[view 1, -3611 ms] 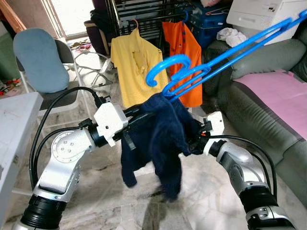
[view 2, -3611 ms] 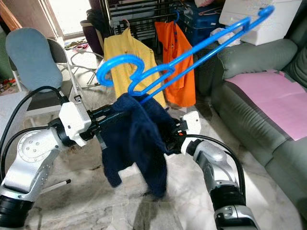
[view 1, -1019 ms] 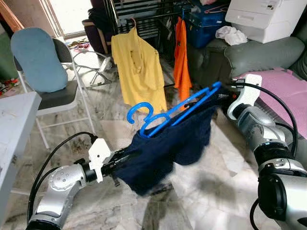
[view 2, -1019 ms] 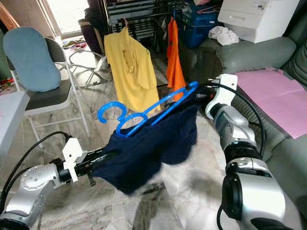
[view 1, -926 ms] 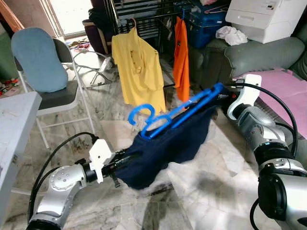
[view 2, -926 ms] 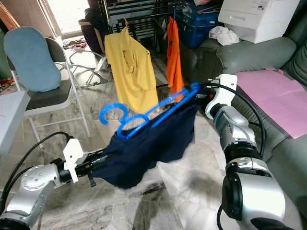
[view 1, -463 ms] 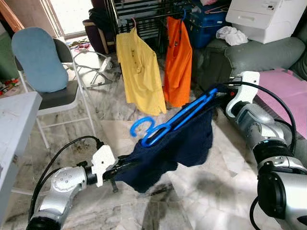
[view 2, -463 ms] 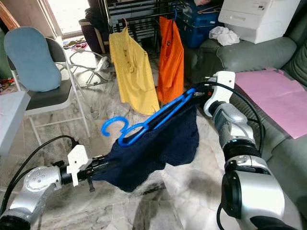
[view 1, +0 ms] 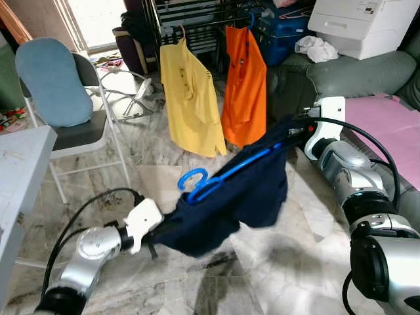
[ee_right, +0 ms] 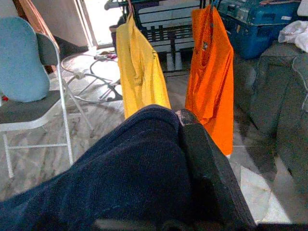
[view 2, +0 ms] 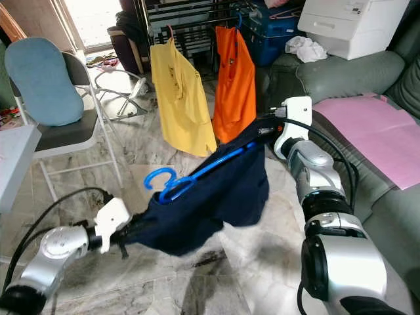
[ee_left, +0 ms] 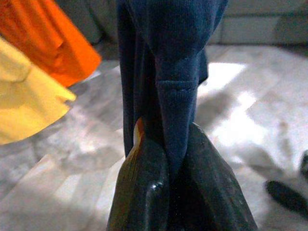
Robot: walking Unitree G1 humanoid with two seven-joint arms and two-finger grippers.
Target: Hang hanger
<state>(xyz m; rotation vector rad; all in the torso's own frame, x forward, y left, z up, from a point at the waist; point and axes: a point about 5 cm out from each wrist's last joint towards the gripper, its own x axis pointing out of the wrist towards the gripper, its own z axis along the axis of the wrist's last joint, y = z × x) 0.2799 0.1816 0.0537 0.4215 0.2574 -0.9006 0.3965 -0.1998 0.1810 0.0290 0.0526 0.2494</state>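
Both arms are stretching the navy garment over the hanger, so this looks like the fitting before hanging. The blue hanger (view 1: 226, 174) lies tilted across the navy garment (view 1: 236, 197), its hook (view 1: 192, 178) pointing low towards the robot's left, well short of the rail where the yellow shirt (view 1: 187, 98) and orange shirt (view 1: 244, 88) hang. The left gripper (ee_left: 166, 159) is pinched tight on a fold of navy cloth at the low end. The right gripper (view 2: 262, 133) is up at the high end, its fingers closed on the cloth. Next, I'd judge, the hook must be raised and turned upright, then carried forward to the rail beside the shirts.
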